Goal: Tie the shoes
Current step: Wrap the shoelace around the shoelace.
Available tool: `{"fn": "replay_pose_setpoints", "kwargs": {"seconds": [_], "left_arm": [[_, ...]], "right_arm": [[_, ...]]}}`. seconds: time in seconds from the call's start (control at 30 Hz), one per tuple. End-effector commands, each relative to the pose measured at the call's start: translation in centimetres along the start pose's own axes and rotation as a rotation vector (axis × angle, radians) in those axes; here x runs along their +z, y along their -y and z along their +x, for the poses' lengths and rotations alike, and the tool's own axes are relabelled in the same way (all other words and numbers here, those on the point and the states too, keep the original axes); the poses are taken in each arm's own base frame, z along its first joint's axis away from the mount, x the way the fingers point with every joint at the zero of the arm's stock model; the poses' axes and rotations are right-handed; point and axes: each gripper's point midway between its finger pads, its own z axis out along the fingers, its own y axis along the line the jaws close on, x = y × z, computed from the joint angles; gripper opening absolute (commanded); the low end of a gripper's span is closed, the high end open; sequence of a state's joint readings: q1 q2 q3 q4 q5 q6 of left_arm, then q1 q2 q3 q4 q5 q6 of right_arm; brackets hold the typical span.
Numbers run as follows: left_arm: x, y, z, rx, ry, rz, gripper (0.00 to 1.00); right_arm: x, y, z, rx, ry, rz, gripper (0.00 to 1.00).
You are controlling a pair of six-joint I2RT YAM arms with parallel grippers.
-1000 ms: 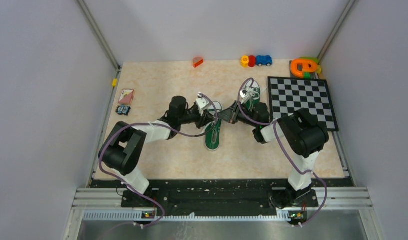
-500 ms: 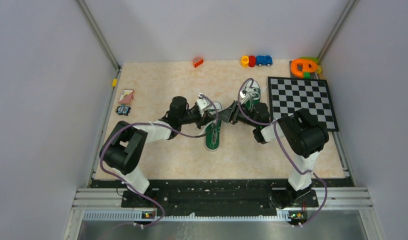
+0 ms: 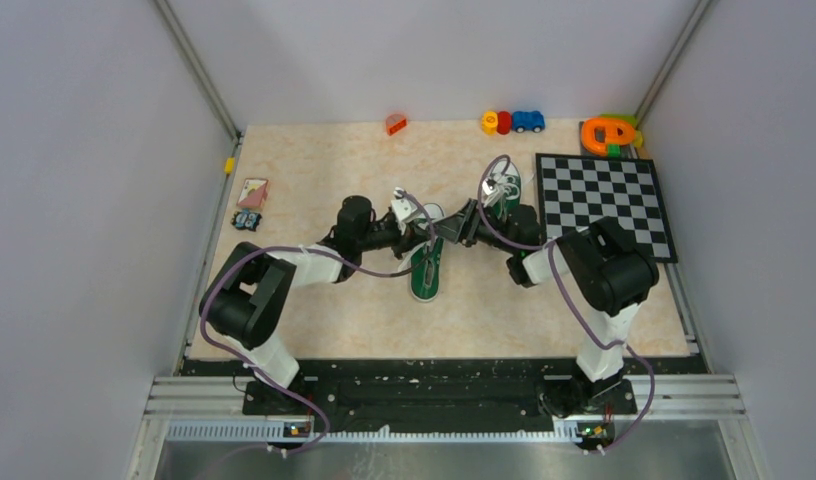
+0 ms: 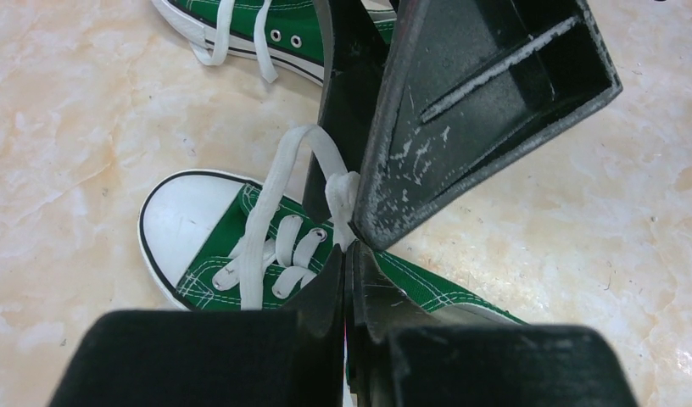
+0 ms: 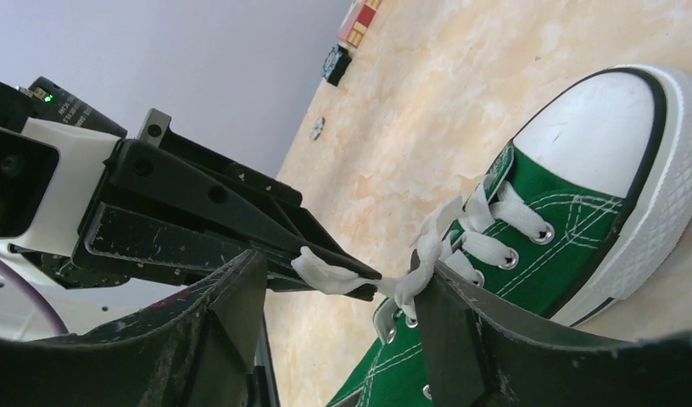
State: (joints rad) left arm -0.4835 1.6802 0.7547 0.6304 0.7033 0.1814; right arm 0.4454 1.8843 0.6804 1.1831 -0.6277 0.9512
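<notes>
Two dark green shoes with white toe caps lie on the table: one [image 3: 427, 270] at the centre, the other [image 3: 502, 187] further back right. Both grippers meet over the centre shoe [image 4: 241, 246]. My left gripper [image 4: 349, 252] is shut, pinching a strand of that shoe's white lace [image 5: 330, 273] just above the eyelets. The lace [image 4: 275, 191] rises in a loop from the tongue. My right gripper [image 5: 338, 284] stands open, its fingers [image 4: 478, 102] on either side of the pinched strand and the left gripper's tip [image 5: 359, 270]; one fingertip touches the lace near the knot.
A black-and-white checkerboard [image 3: 604, 205] lies at the right. Small toys line the back edge: an orange block [image 3: 395, 124], a coloured train [image 3: 512, 122], an orange and green toy [image 3: 609, 133]. A card [image 3: 252, 192] and a small dark item [image 3: 247, 220] sit at the left.
My right gripper has opened and let go of the lace. My left gripper has closed on the lace. Both arms have stayed almost in place over the centre shoe.
</notes>
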Motion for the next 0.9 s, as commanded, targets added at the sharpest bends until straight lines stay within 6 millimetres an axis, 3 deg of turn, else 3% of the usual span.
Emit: {"fn": "replay_pose_setpoints", "kwargs": {"seconds": [0.0, 0.17, 0.37, 0.67, 0.77, 0.87], "left_arm": [[-0.1, 0.5, -1.6, 0.037, 0.059, 0.021, 0.00], [-0.3, 0.5, -1.6, 0.042, 0.060, 0.018, 0.00], [-0.3, 0.5, -1.6, 0.048, 0.063, 0.017, 0.00], [-0.6, 0.1, -1.6, 0.063, 0.050, -0.001, 0.00], [-0.7, 0.3, -1.4, 0.060, 0.051, -0.001, 0.00], [-0.8, 0.4, -1.1, 0.056, 0.049, -0.003, 0.00]], "right_arm": [[-0.3, -2.3, -3.0, -0.044, 0.091, -0.046, 0.63], [-0.2, -1.9, -3.9, -0.033, 0.120, -0.019, 0.51], [0.3, -1.0, -3.9, -0.016, 0.105, 0.005, 0.44], [0.6, -0.4, -3.4, 0.008, 0.072, 0.022, 0.18], [0.3, -0.3, -3.3, 0.010, 0.072, 0.031, 0.19], [-0.1, -0.2, -3.5, 0.011, 0.084, 0.036, 0.39]]}}
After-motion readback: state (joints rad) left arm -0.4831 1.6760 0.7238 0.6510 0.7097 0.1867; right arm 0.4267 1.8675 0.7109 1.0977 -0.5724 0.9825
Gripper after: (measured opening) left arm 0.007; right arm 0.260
